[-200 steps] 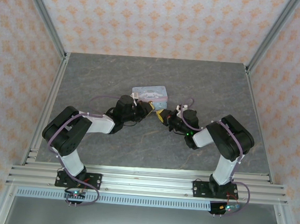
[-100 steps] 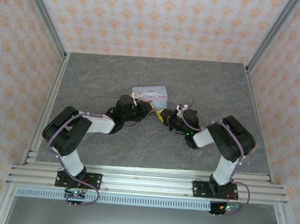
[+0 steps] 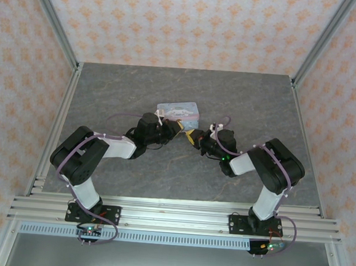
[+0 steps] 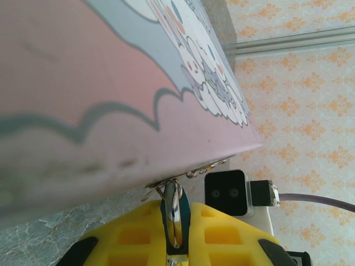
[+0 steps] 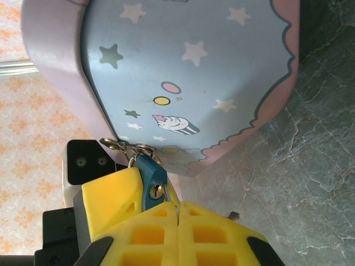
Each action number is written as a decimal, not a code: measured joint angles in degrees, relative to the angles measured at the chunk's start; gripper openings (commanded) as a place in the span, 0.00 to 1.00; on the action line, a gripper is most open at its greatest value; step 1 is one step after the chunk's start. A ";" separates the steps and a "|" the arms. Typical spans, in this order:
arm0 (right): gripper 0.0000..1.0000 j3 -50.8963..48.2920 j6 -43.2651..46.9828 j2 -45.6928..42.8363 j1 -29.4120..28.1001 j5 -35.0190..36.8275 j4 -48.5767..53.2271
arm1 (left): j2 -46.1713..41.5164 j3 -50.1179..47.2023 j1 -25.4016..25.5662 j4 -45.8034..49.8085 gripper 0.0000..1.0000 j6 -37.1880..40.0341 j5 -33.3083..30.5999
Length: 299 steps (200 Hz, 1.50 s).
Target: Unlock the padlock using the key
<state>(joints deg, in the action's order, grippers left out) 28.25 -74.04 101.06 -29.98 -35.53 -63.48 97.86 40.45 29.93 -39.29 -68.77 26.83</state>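
Now my left fingers clamp the teal padlock — it hangs from the clasp of the pale blue tin on the table. My right fingers press together at its keyhole; what they pinch I cannot tell.

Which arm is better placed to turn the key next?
Right. The right fingers are closed at the padlock's keyhole, apparently on the key, while the left fingers clamp the padlock hanging on the tin.

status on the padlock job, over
Left claw shut on padlock. Right claw shut at its keyhole, key not made out. Padlock hooked to the tin clasp, tin close behind.
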 measured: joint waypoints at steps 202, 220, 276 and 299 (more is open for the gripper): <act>0.00 0.00 0.26 -1.57 -0.07 -0.02 1.29 | 0.00 0.00 0.02 -0.07 0.00 0.00 -0.07; 0.00 0.07 0.35 -1.53 -0.07 -0.02 1.29 | 0.00 0.00 0.02 -0.09 0.00 -0.07 -0.04; 0.00 0.74 0.33 -0.17 -0.11 -0.02 0.48 | 0.04 0.00 0.02 -0.37 0.00 -1.29 -0.31; 0.00 0.90 0.33 -0.04 -0.11 -0.02 0.42 | 0.15 0.00 0.02 -0.61 0.00 -1.77 -0.48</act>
<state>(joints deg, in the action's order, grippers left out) 29.15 -73.71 101.01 -30.09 -35.55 -63.07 98.02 40.45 29.95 -39.90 -70.54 26.35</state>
